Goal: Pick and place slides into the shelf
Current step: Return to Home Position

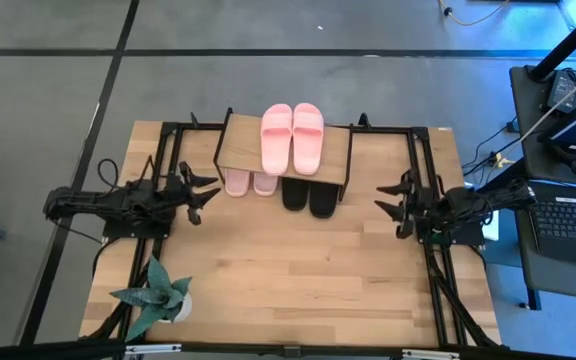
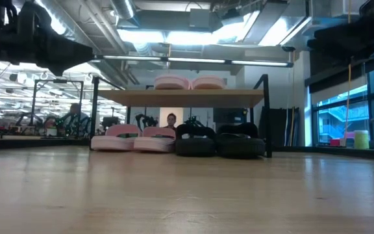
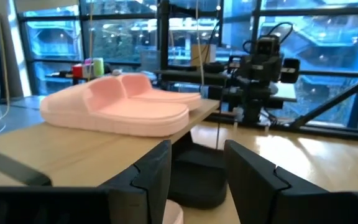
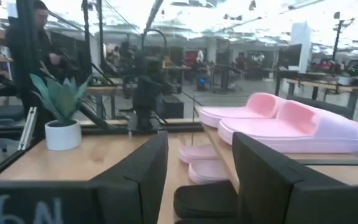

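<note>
Table (image 1: 298, 270): wooden, carrying everything.
Shelf (image 1: 240, 148): at the table's 12 o'clock edge; from above, its board hides the toes of the lower pairs.
Top pink slides (image 1: 292, 137): side by side on the board.
Lower pink slides (image 1: 251, 183): underneath, just beside the black slides (image 1: 309, 196) at their 9 o'clock.
Left gripper (image 1: 208, 195): 9 o'clock of the shelf, fingers apart, empty.
Right gripper (image 1: 382, 198): 3 o'clock, fingers apart, empty.
Plant (image 1: 153, 295): 7 o'clock corner.
</note>
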Action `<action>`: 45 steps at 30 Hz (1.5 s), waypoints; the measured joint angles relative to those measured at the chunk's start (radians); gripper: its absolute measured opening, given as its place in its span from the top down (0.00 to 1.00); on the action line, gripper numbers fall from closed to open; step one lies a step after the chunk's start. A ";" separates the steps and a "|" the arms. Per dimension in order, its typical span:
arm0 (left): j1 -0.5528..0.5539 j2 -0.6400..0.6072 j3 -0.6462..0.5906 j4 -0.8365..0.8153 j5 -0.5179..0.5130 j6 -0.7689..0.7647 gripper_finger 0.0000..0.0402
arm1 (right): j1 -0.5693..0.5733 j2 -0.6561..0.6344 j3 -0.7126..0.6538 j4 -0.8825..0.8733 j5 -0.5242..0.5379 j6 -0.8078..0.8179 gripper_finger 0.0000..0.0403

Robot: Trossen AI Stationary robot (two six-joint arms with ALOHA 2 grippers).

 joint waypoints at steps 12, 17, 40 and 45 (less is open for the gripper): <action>0.041 0.000 0.000 -0.048 0.002 0.024 0.65 | 0.000 0.000 -0.031 0.019 -0.114 0.020 0.55; 0.041 0.000 0.000 -0.047 -0.002 0.056 0.65 | 0.000 0.001 -0.031 -0.039 -0.114 0.018 0.55; 0.041 0.000 0.000 -0.045 -0.004 0.047 0.65 | 0.000 0.001 -0.031 -0.060 -0.111 -0.038 0.55; 0.041 0.000 0.000 -0.045 -0.004 0.047 0.65 | 0.000 0.002 -0.031 -0.060 -0.111 -0.038 0.55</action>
